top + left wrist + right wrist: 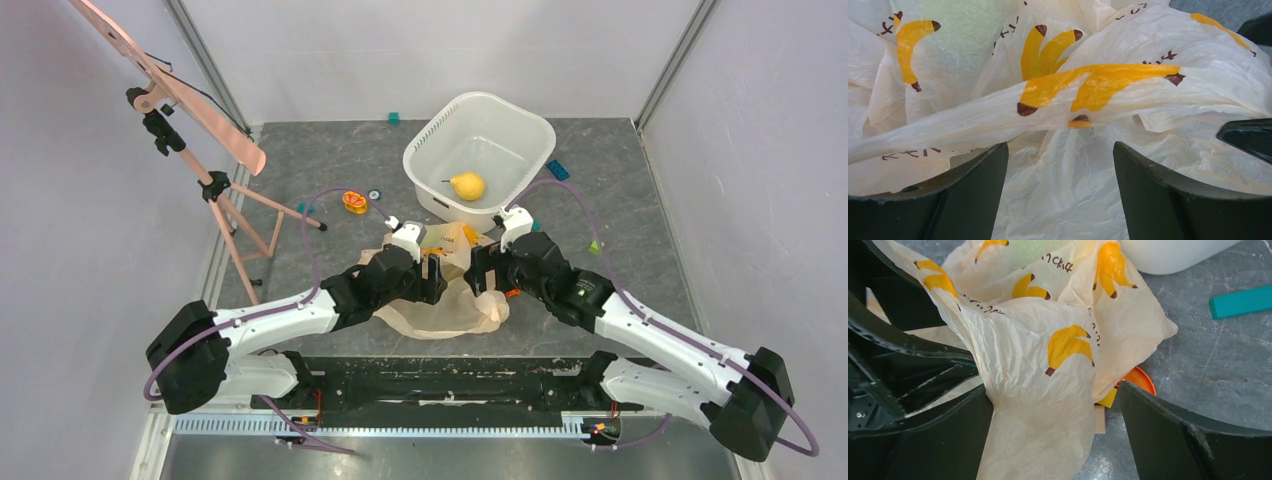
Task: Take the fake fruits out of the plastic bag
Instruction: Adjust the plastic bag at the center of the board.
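The plastic bag (446,300), peach-beige with yellow banana prints, lies crumpled on the grey table between my two grippers. My left gripper (433,272) is open, with its fingers (965,197) astride loose bag film (1058,190). My right gripper (481,270) is open too, and a hanging fold of the bag (1038,405) rests against its left finger (943,440). A pale green shape shows through the film (1034,246), also seen dimly in the left wrist view (960,22). One fake fruit, a yellow pear (467,185), lies in the white tub (440,135).
An orange round-edged piece (1142,380) and a yellow block (1108,399) peek out under the bag's edge. Small blocks lie about: teal (1240,301), teal (394,118), green (594,246). An orange flower-shaped disc (354,202) lies left of the tub. A pinkish tripod (215,185) stands far left.
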Tool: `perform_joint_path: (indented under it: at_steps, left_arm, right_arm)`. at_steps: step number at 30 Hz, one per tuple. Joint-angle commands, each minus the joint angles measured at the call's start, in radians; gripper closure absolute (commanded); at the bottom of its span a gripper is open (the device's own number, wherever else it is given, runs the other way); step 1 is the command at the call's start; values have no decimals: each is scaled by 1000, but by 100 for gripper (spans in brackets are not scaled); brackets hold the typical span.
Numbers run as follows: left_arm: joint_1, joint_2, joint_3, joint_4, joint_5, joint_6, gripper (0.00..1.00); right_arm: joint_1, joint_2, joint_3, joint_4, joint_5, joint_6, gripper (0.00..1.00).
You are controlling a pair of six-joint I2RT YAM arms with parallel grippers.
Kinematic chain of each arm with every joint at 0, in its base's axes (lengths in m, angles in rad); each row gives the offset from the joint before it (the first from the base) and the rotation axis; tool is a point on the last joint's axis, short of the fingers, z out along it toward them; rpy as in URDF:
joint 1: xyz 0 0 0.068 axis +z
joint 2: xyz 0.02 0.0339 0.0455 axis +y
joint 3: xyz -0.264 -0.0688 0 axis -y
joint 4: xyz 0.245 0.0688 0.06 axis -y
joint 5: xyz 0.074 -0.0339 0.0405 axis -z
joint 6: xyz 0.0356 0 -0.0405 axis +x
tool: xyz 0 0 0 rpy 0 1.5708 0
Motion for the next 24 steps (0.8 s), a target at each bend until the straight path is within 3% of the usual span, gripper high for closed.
perform_joint_path:
  at_steps: [1, 7, 10, 11, 16, 24]
  left_arm:
    - [-5, -3, 21, 29, -28, -14, 17]
    - [-7, -27, 5, 27, -16, -16, 19]
    - [-16, -49, 5, 12, -15, -10, 21]
    - [-20, -59, 4, 12, -17, -6, 22]
    - [-57, -136, -3, -62, -39, -6, 24]
    - [-146, -221, -7, -134, -95, -18, 26]
  right_arm:
    - [13, 7, -32, 47, 47, 21, 8]
    - [19, -48, -77, 152, -73, 37, 72]
    - [32, -97, -76, 182, -137, 76, 96]
    - [42, -118, -73, 191, -145, 92, 100]
    - [155, -178, -30, 176, -156, 175, 100]
    - [562, -76, 93, 124, 155, 210, 100]
